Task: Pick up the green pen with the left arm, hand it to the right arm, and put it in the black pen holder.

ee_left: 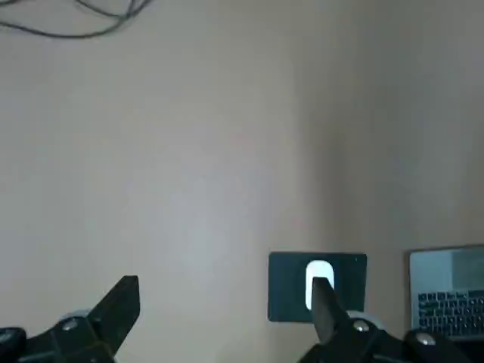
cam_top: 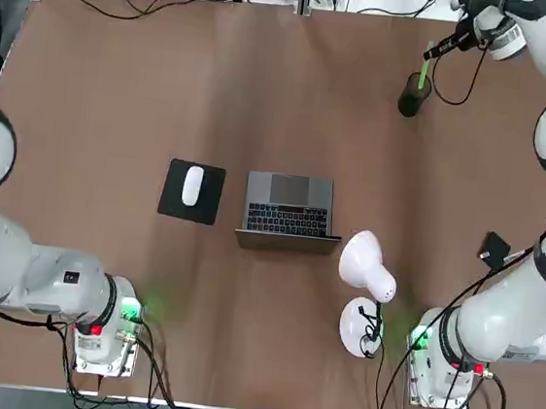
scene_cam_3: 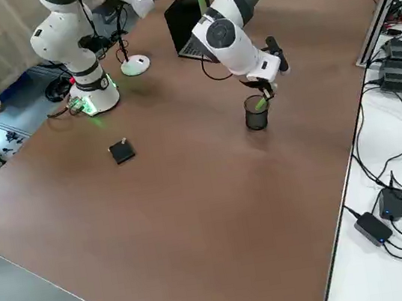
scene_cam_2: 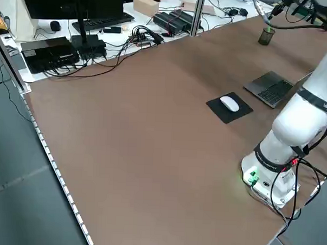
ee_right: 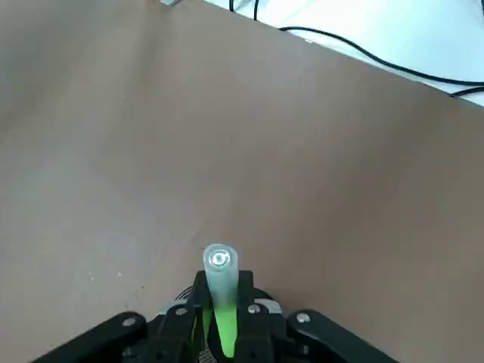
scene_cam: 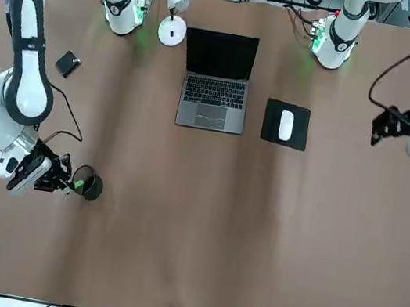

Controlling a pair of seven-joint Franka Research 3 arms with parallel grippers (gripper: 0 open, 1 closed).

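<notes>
Top view: the right gripper is beyond the laptop and well to its right, near the far edge of the table. Its fingers are clamped on the green pen, whose lower end is inside the black pen holder, at that same far-right place from the laptop. A loop of black cable hangs close beside the holder, narrowing the room on its right.

Between the laptop and the far edge runs a broad, open stretch of brown tabletop, reaching right as far as the holder. The left gripper is over the table to the laptop's left, past the mouse pad, with its fingers wide apart and nothing between them.

The mouse pad sits just left of the laptop, a gap between their edges, with the white mouse on it. On the laptop's right, nearer the robot, the white lamp takes up the room close by; farther right lies a flat black square.
</notes>
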